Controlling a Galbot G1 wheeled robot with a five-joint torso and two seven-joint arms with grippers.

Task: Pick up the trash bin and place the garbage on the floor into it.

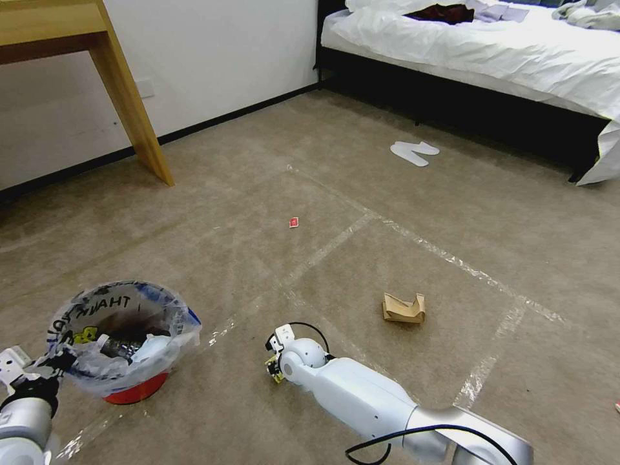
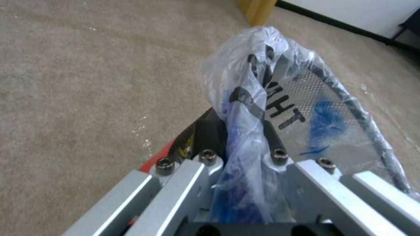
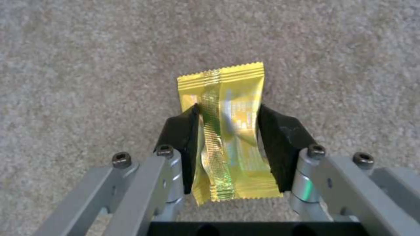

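The trash bin [image 1: 139, 391], a red bucket lined with a clear printed bag, hangs low over the floor [image 1: 245, 258] at the lower left. My left gripper [image 1: 55, 365] is shut on its bag-covered rim [image 2: 245, 108]. My right gripper [image 1: 276, 363] points down at the carpet near the bottom centre. In the right wrist view, that right gripper [image 3: 227, 113] has its black pads [image 3: 183, 131] pressed on both sides of a yellow wrapper [image 3: 227, 95], a piece of the garbage. A brown paper bag [image 1: 403, 309] lies right of it. A small red wrapper [image 1: 294, 222] lies farther off.
A wooden table leg [image 1: 129, 97] stands at the back left by the wall. A bed [image 1: 478, 45] fills the back right, with white slippers [image 1: 413, 152] on the carpet before it. Clear tape lines [image 1: 452, 258] cross the carpet. A red scrap [image 1: 617, 407] shows at the right edge.
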